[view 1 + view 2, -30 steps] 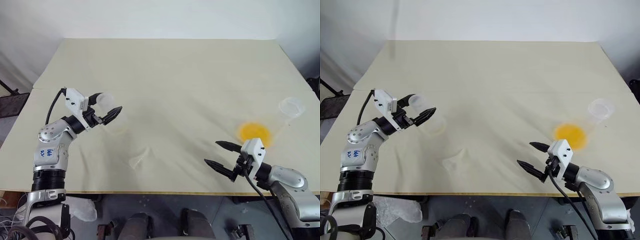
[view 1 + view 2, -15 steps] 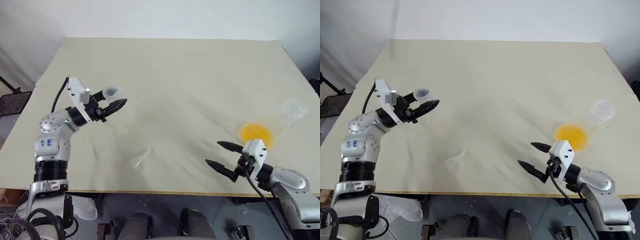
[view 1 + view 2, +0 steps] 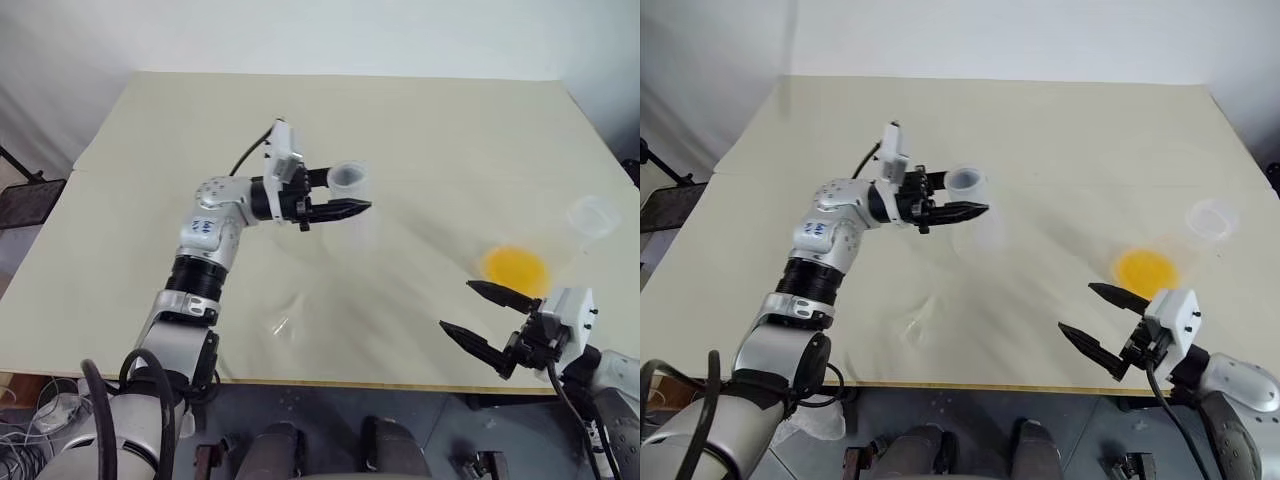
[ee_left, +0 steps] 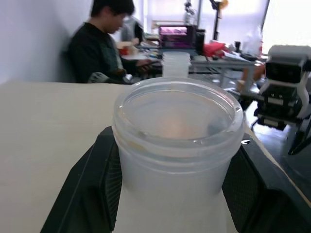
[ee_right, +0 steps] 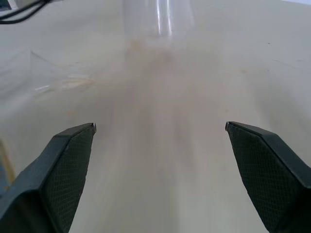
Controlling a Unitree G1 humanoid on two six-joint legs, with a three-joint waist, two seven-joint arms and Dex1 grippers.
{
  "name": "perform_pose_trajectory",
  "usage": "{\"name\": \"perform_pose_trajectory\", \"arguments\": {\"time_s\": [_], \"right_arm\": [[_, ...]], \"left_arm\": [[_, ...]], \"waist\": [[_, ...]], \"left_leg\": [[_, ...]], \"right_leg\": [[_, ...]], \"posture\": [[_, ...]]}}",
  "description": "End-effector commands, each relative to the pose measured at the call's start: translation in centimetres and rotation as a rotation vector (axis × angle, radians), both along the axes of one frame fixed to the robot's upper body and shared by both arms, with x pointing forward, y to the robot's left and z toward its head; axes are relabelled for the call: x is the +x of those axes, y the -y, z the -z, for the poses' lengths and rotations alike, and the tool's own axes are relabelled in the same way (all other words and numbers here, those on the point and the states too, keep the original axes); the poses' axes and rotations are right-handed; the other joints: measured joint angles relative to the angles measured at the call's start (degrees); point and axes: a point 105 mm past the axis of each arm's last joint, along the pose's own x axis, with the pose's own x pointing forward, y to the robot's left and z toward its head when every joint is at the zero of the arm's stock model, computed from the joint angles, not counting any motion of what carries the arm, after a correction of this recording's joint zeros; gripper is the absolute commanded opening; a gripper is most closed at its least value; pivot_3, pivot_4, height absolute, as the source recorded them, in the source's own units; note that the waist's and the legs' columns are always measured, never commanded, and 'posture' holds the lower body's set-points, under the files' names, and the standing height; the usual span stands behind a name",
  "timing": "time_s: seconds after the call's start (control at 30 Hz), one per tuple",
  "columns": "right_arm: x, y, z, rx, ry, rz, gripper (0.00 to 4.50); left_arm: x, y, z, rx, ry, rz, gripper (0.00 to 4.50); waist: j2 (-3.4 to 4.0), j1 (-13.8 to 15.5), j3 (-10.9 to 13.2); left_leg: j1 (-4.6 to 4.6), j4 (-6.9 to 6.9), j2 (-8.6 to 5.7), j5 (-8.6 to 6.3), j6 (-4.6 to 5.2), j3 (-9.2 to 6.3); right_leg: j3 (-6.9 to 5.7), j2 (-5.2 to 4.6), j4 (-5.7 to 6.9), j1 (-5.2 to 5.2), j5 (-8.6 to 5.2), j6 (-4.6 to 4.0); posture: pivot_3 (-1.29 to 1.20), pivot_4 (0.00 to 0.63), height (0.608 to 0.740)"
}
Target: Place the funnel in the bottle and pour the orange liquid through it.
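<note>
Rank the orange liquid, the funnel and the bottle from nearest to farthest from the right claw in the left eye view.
From the right claw:
1. The orange liquid, pooled in its clear flask just beyond the claw.
2. The bottle, lifted over the table's middle in the left claw.
3. The funnel, lying near the table's front edge, toward the robot's left.

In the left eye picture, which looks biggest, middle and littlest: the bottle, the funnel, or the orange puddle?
1. bottle, held up in the left gripper, so it sits nearer the camera
2. orange liquid
3. funnel, though its clear edges are hard to trace
</note>
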Motion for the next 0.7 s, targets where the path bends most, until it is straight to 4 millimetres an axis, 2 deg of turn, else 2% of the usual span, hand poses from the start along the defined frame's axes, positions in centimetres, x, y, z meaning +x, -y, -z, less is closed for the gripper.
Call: {"name": "perform_pose_trajectory", "arguments": {"time_s": [0.03, 0.13, 0.27, 0.4, 0.53, 0.7], "right_arm": [[-1.0, -0.7, -2.1, 0.034, 0.066, -0.005, 4.5], [-1.7, -1.1, -2.7, 0.066, 0.088, -0.002, 4.5], [-1.8, -1.1, -2.7, 0.06, 0.094, 0.032, 4.5], [-2.2, -1.2, -2.5, 0.065, 0.093, 0.056, 4.5], [-2.4, -1.4, -2.0, 0.06, 0.087, 0.074, 4.5], [-2.2, -1.5, -1.8, 0.055, 0.085, 0.081, 4.5]], "left_arm": [[-0.6, 2.2, -0.8, 0.02, 0.058, 0.074, 2.38], [-0.9, 3.6, -0.1, 0.05, 0.052, 0.125, 2.38], [-0.5, 4.7, 0.9, 0.092, 0.054, 0.106, 2.38], [0.0, 5.2, 2.3, 0.162, 0.088, 0.067, 2.38], [0.5, 5.3, 2.2, 0.151, 0.087, 0.025, 2.38], [0.5, 5.0, 3.0, 0.154, 0.054, 0.012, 2.38]], "waist": [[-0.05, 0.1, 0.0], [-0.07, 0.3, 0.0], [-0.07, 0.7, 0.0], [-0.07, 0.9, 0.0], [-0.08, 1.1, 0.0], [-0.08, 1.0, 0.0]], "left_leg": [[0.0, 0.02, 0.01, 0.0, 0.0, -0.01], [-0.03, 0.04, -0.01, 0.01, 0.04, -0.02], [-0.03, 0.06, -0.02, 0.0, 0.07, 0.01], [-0.03, 0.06, -0.02, 0.0, 0.09, 0.02], [-0.08, 0.08, -0.04, 0.0, 0.13, 0.02], [-0.09, 0.08, -0.05, 0.0, 0.16, 0.0]], "right_leg": [[0.0, 0.0, 0.0, 0.01, 0.0, 0.0], [0.02, -0.01, -0.04, 0.0, 0.0, 0.0], [0.05, -0.02, -0.04, 0.01, 0.01, 0.01], [0.05, -0.02, -0.06, 0.0, 0.01, 0.01], [0.06, -0.02, -0.08, -0.01, 0.02, 0.03], [0.06, -0.04, -0.08, -0.01, 0.02, 0.04]], "posture": [[0.0, 0.15, 0.74], [0.0, 0.15, 0.74], [0.0, 0.15, 0.74], [0.0, 0.15, 0.74], [0.0, 0.15, 0.74], [0.0, 0.15, 0.74]]}}
